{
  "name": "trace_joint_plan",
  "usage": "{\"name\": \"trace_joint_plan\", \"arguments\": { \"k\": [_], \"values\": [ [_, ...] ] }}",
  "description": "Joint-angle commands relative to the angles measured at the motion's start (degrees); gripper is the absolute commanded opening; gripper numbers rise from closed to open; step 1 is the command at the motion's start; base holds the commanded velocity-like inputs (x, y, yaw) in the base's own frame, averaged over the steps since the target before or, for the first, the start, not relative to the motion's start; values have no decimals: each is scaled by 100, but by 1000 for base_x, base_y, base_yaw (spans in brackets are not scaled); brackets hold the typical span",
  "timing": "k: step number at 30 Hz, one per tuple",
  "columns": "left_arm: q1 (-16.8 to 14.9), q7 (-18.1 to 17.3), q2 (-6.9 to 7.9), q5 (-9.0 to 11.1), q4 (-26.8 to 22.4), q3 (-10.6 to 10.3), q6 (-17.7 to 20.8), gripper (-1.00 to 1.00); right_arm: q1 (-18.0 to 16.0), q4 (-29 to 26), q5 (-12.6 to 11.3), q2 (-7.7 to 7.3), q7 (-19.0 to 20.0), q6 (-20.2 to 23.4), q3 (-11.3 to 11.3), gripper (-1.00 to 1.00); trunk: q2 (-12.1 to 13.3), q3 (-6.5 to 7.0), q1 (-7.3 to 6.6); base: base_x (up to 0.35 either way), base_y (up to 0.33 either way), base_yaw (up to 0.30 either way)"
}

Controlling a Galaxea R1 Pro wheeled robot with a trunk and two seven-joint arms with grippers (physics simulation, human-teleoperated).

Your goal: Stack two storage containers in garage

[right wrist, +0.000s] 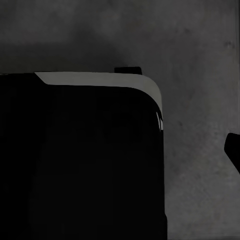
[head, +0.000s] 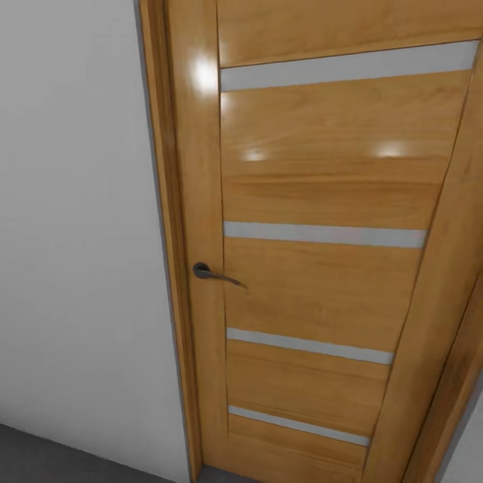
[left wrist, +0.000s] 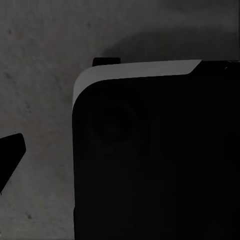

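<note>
Head camera is facing an orange-wood door (head: 322,268) filling centre and right of frame, dark lever handle (head: 215,274) at mid-left, pale wall (head: 74,235) at left. A strip of dark grey floor (head: 60,463) is showing at lower left. Wrist cameras are looking down at mottled concrete floor beside the robot's black base (left wrist: 155,165), likely arms tucked for driving. Cannot tell either pincer's state. Containers are not appearing; robot seems in transit.

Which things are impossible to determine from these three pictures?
- Whether the door is latched: head view, the latch is hidden between door and frame.
- Left gripper's state: left wrist view, only a dark tip enters at the edge.
- Right gripper's state: right wrist view, likewise one tip.
</note>
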Motion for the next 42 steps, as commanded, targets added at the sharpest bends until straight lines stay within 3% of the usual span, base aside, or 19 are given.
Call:
{"name": "trace_joint_plan", "arguments": {
  "k": [1, 27, 38, 42],
  "values": [
    [1, 3, 0, 3, -2, -1, -14, 100, -3, 7, -4, 0, -1, -27, -16, 100, -3, -4, 0, 0, 0, -251],
    [1, 3, 0, 3, -2, 1, -14, 100, -3, 7, 0, 0, 6, -27, -16, 100, -3, -4, 0, 0, 0, -249],
    [1, 25, 6, 14, -2, 14, -5, 100, -3, 7, 51, -3, 16, -25, -2, 100, -3, -4, 0, 68, 0, -48],
    [1, 34, 8, 118, -2, 42, -6, 100, -3, 7, 71, -7, 16, -20, 7, 100, -3, -4, 0, 291, 0, -2]
  ]
}}
